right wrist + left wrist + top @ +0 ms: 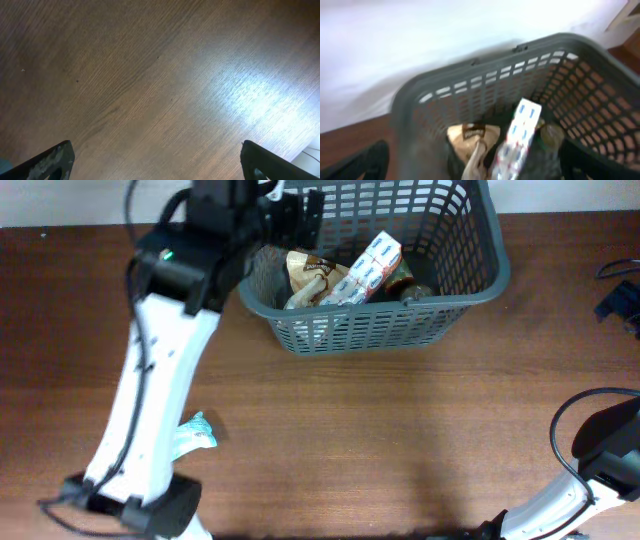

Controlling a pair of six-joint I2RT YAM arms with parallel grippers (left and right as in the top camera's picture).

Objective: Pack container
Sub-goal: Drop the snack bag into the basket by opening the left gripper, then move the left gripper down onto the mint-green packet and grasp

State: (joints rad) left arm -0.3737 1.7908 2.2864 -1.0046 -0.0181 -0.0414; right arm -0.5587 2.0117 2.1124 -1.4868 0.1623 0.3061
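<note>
Basket (455,305): dark grey, slotted sides, standing on the desk (400,430) at 12 o'clock of the overhead view, its far rim cut by the frame edge.
Basket contents: a brown pouch (312,275) at the 9 o'clock side; a white box (368,268) with red and blue print, tilted and leaning across the middle; a round tin (407,287) toward 4 o'clock, touching the box.
Left arm (150,410): white, running from 7 o'clock up to 11 o'clock.
Left end effector (296,214): over the basket's 9 o'clock rim, fingers apart, nothing between them. In the wrist view both fingers show, at 8 and 4 o'clock; the view is blurred.
Right arm (600,465): low at 4 o'clock, well apart from the basket.
Right end effector (156,150): fingers spread wide to the two lower corners of the wrist view, empty, over bare wood.
Loose packet (197,430): teal and white, on the desk at 8 o'clock, just beside the left arm, well apart from the basket.
Black object (620,302): at 3 o'clock on the frame edge; too little shows to tell what it is.
</note>
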